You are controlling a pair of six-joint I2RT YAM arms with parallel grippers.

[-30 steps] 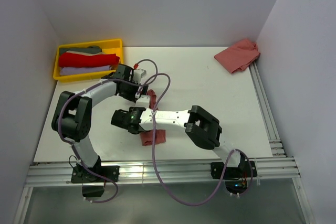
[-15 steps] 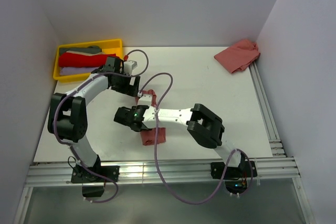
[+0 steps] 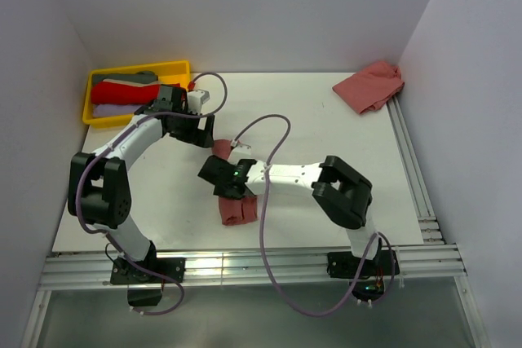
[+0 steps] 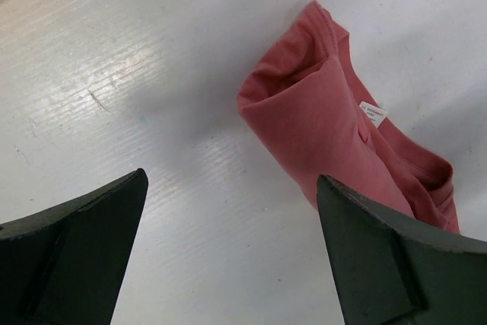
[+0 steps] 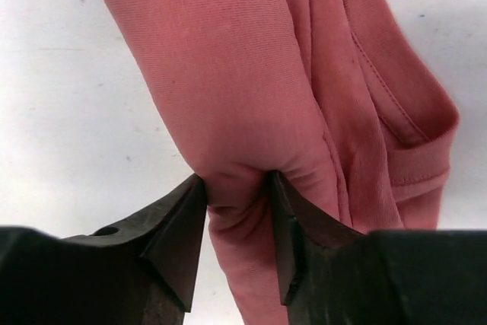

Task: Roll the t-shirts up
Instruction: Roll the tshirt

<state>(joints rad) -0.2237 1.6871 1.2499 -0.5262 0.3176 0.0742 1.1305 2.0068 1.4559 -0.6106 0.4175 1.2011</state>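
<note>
Salmon-red thin-cloth t-shirts: two | rolled t-shirt [image 3: 238, 211] at the middle of the white table [image 3: 326, 136] | crumpled t-shirt [image 3: 369, 85] in the far-right corner | yellow plastic tray [image 3: 139, 66]: one | left gripper [image 4: 232, 182]: jaws wide apart, drawn back toward the tray | right gripper [image 5: 236, 188]: jaws narrowed, now pinching the rolled t-shirt

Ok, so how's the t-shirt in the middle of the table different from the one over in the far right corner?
The middle t-shirt is gathered into a narrow roll; the corner t-shirt lies in a loose, crumpled heap. The right gripper pinches the middle t-shirt, while no gripper touches the corner t-shirt. Both are the same salmon-red cloth.
</note>
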